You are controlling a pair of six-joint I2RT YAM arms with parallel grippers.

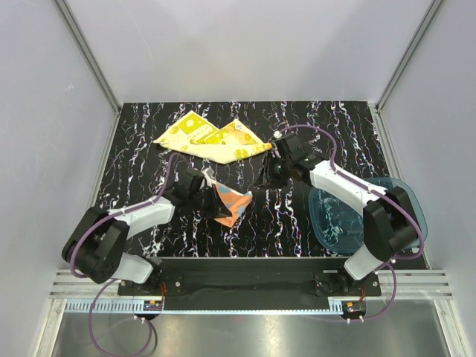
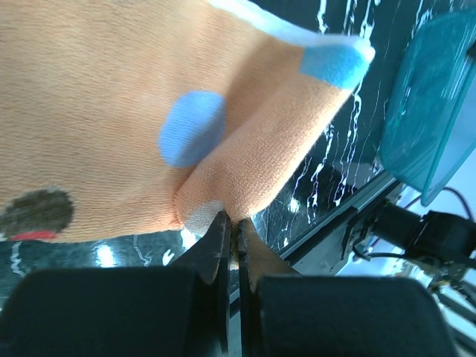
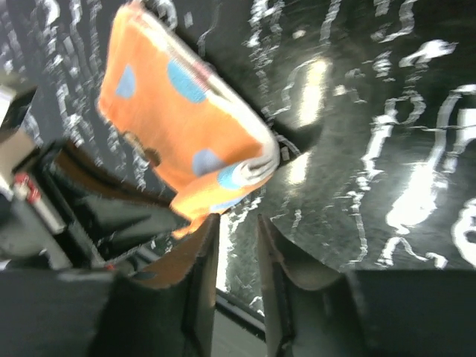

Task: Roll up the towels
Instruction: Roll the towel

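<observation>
The orange towel [image 1: 232,206] with light-blue dots lies folded and partly lifted at the middle of the black marbled table [image 1: 149,149]. My left gripper [image 1: 210,195] is shut on a pinched fold of it. In the left wrist view the orange towel [image 2: 111,104] fills the frame above the left gripper [image 2: 232,222]. The yellow towel [image 1: 212,138] lies loosely folded over at the back. My right gripper [image 1: 266,177] hovers just right of the orange towel. In its own view the right gripper [image 3: 236,230] stands open by a narrow gap with nothing in it, and the orange towel [image 3: 175,123] sits ahead and left of it.
A translucent blue tray [image 1: 401,195] sits at the right edge of the table under the right arm, and the same tray [image 2: 435,104] shows in the left wrist view. Grey walls enclose the table on three sides. An aluminium rail [image 1: 245,286] runs along the near edge.
</observation>
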